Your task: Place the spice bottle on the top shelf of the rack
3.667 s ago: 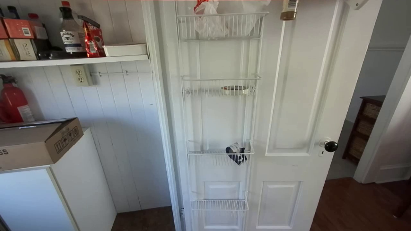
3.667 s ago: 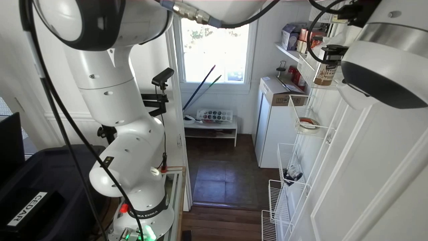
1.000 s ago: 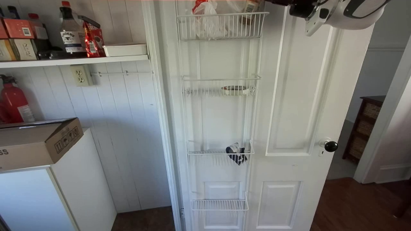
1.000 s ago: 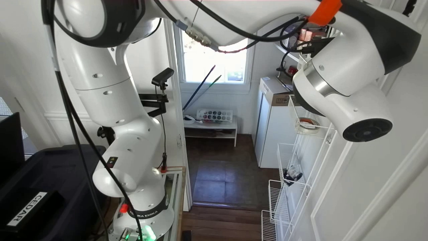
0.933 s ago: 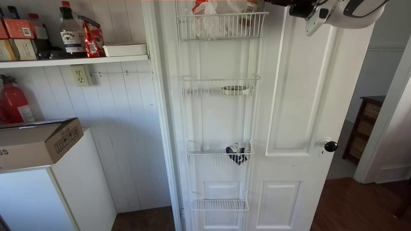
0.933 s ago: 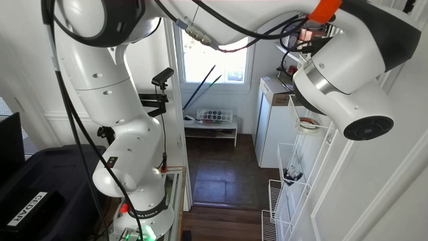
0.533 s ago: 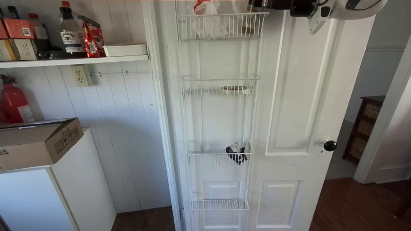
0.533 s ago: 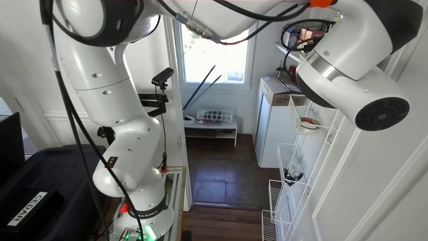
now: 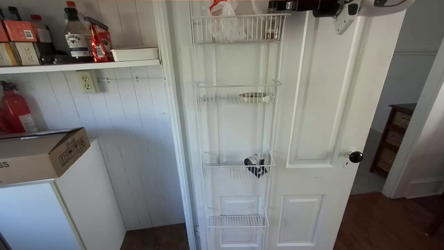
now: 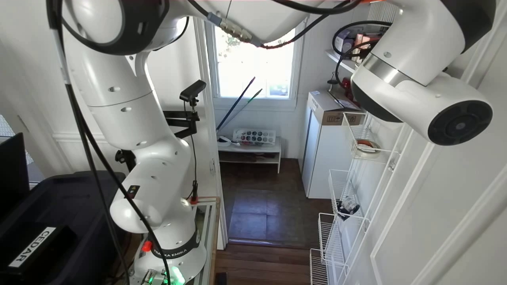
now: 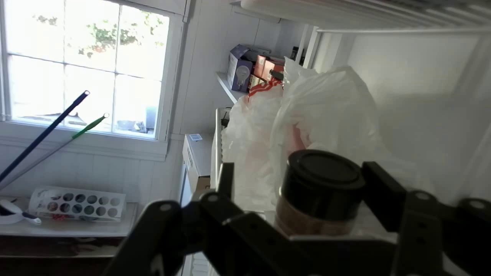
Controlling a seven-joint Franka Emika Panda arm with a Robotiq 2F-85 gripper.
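The spice bottle (image 9: 272, 27) stands upright at the right end of a white wire basket (image 9: 239, 15), the highest of the rack (image 9: 237, 221) shown in that exterior view. Seen from the wrist, its black cap (image 11: 326, 180) sits between the fingers of my open gripper (image 11: 299, 168). One finger (image 11: 383, 195) is against or very near the cap's right side; a clear gap separates the cap from the left finger (image 11: 227, 178). The bottle's lower part is hidden by the gripper there. In an exterior view the arm's wrist (image 10: 420, 103) hides both bottle and gripper.
White plastic bags (image 11: 330, 111) fill the basket beside the bottle. Another white wire shelf (image 11: 422, 17) hangs just above. Lower baskets hold a tape roll (image 9: 254, 98) and a dark crumpled packet (image 9: 256, 166). The rack is on a white door (image 9: 319, 104).
The bottle, tilted and higher a second ago, has come down into the basket and stands upright. My gripper has opened around its cap. The door has shifted very slightly.
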